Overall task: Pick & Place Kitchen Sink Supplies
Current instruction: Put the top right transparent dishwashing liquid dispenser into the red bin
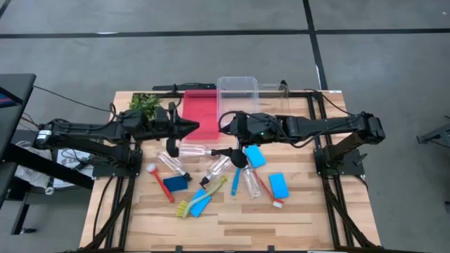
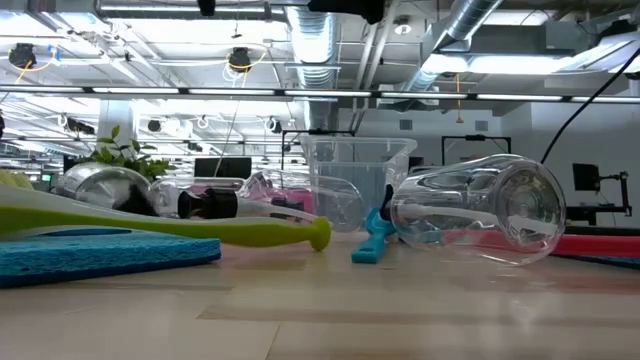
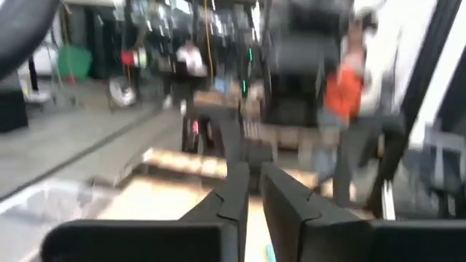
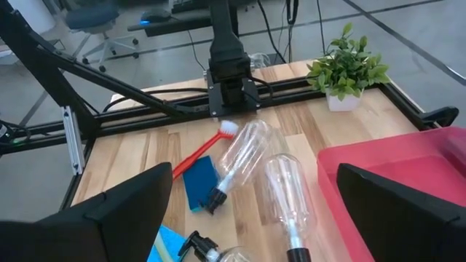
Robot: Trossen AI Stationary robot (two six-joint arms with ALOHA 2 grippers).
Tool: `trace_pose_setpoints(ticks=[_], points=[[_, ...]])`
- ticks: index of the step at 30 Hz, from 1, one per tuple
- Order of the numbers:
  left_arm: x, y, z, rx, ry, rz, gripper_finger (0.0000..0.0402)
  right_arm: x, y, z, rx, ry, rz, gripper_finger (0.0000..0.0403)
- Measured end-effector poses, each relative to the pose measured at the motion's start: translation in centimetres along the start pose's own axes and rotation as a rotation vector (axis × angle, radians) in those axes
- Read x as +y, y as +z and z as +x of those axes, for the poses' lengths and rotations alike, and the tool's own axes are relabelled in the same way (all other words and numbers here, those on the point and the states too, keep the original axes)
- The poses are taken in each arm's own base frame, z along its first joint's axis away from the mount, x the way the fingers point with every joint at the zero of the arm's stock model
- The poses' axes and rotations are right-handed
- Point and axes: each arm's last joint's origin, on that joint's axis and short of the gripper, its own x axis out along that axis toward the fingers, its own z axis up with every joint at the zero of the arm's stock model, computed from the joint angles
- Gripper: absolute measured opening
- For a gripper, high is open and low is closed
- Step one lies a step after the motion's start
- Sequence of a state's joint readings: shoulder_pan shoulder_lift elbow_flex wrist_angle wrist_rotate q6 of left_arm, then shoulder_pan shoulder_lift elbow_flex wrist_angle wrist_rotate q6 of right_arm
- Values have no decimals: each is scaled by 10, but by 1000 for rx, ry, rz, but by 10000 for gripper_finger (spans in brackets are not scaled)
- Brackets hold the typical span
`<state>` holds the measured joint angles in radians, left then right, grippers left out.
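Clutter under both my arms: only the overhead camera takes in the whole spread, counting four clear bottles (image 1: 193, 150), four blue sponges (image 1: 278, 185) and four sure brushes, two red (image 1: 160, 181), one yellow-green (image 1: 204, 195) and one blue (image 1: 237, 176), all loose on the table (image 1: 302, 225). My left gripper (image 1: 190, 128) is clenched on nothing at the edge of the red tray (image 1: 200, 112), one bottle just beside it. My right gripper (image 4: 253, 175), facing it, hangs spread wide; its camera catches just two whole bottles, one sponge and one red brush ahead.
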<state>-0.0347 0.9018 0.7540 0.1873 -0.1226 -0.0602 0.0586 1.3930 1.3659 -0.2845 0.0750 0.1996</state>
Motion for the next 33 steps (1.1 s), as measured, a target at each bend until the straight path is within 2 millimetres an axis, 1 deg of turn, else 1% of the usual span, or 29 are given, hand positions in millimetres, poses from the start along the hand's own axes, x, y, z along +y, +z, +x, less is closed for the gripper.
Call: trace_pose_setpoints(ticks=[7, 10, 13, 16, 19, 25, 28, 30, 33], points=[[-11, -33, -6, 337, -55, 87, 109, -2, -8, 0, 82, -16, -32, 380], [-14, -42, -10, 431, -72, 105, 134, -3, -13, -1, 135, -25, -43, 381], [-16, -52, -15, 539, -99, 145, 148, -4, -19, -2, 192, -38, -67, 381], [-18, -66, -17, 683, -138, 165, 154, -8, -25, -3, 259, -56, -70, 380], [-24, -81, -14, 802, -196, 173, 155, -10, -31, -5, 334, -70, -88, 380], [-45, -109, -5, 969, -342, 191, 155, -12, -40, -9, 427, -84, -96, 380], [-57, -124, -4, 1049, -406, 252, 155, -12, -42, -9, 450, -88, -97, 379], [-63, -134, -3, 1092, -413, 301, 155, -12, -42, -10, 459, -90, -98, 379], [-67, -146, 1, 1134, -367, 373, 155, -12, -42, -10, 459, -89, -101, 379]])
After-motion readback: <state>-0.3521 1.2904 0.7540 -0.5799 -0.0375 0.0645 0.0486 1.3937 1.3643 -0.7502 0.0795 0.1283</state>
